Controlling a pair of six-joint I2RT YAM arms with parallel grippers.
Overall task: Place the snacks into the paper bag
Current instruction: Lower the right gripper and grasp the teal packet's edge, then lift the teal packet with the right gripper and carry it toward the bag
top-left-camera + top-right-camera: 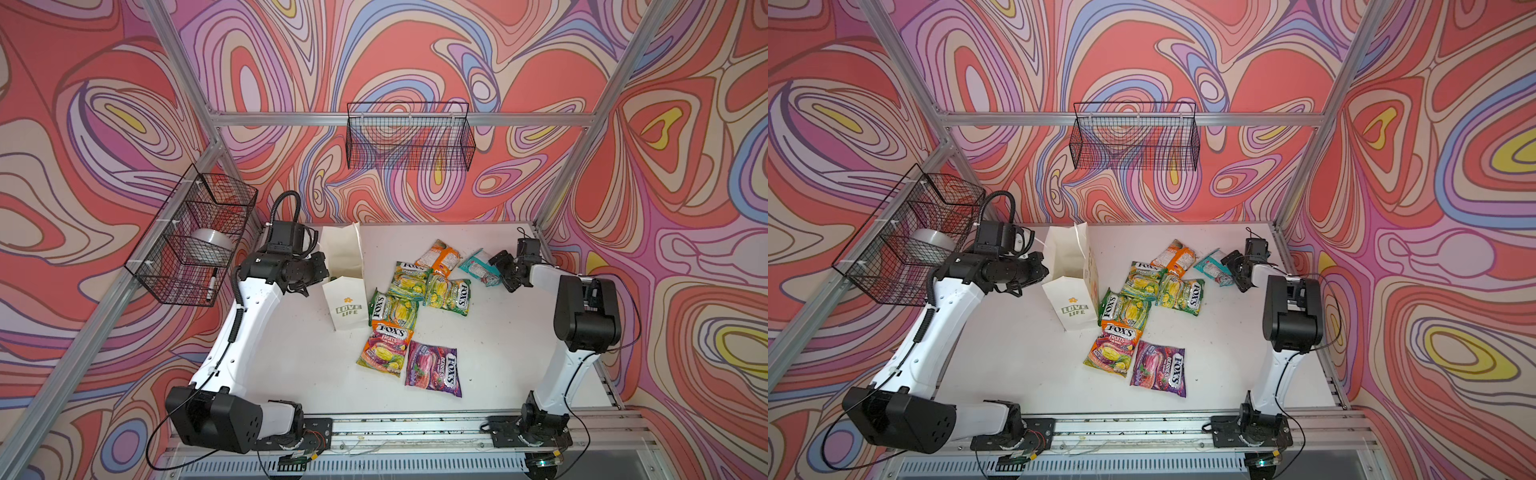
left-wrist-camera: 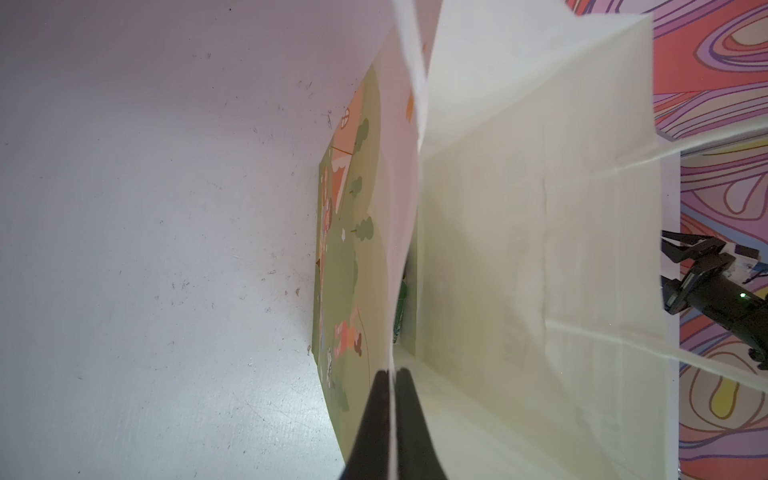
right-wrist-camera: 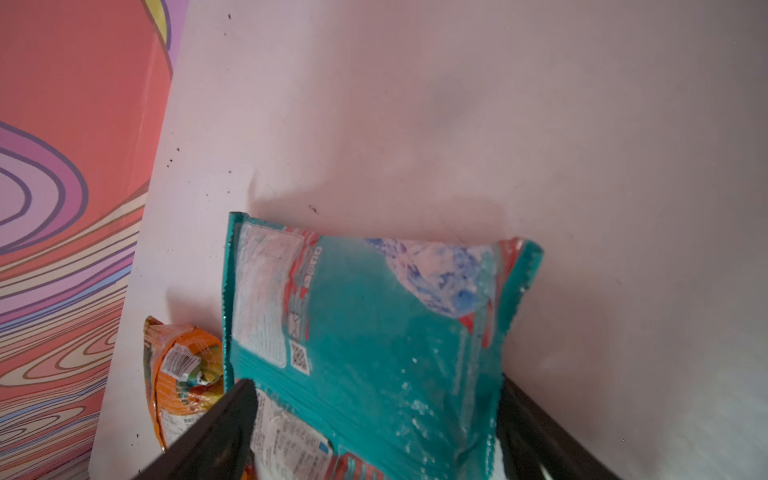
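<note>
Paper bag (image 1: 347, 297) upright at ten o'clock on the table (image 1: 519, 365), one wall of its rim pinched in the closed left gripper (image 2: 392, 382). Snacks (image 1: 399, 311) loose around centre, purple packet (image 1: 434, 370) at six o'clock. Teal packet (image 3: 374, 324) at two o'clock, flanked by the right gripper (image 3: 376, 384), jaws wide apart, no squeeze evident. Likely trouble: glossy film slipping from an edge-on pinch; packet snagging the narrow mouth, tipping the bag or tearing paper at the left pinch.
</note>
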